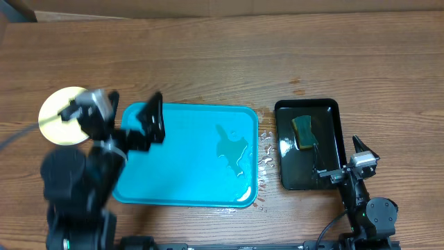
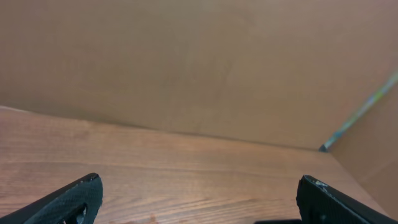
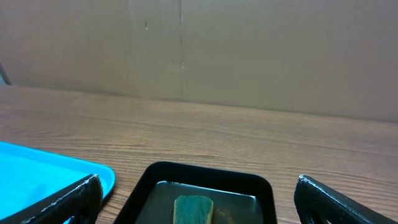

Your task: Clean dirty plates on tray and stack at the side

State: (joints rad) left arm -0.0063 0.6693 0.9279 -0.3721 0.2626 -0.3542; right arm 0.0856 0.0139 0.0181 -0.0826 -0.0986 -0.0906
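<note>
At mid-frame, a glossy round-cornered cyan tray (image 1: 187, 132) sits on wood-grain table (image 1: 208, 62). Fingers stand apart on left gripper (image 2: 199, 196) and right gripper (image 3: 199, 196).

Surfaces noted: wood, plastic, sponge, card.

Tabletop (image 1: 208, 55) is brown wood grain with a low sheen. Tray (image 1: 173, 139) is smooth cyan plastic; a glossy water film (image 1: 232, 149) lies on its right half. Right of the tray, the black tray (image 1: 295, 173) is glossy and reflective, and the green sponge (image 1: 304, 132) in it is coarse and matt. Left of the tray, the pale yellow plate (image 1: 57, 111) is smooth. Beyond the tray, the backdrop (image 2: 186, 62) is matt brown card. Left pincer (image 2: 199, 190) fingers (image 2: 71, 200) are matt black.
</note>
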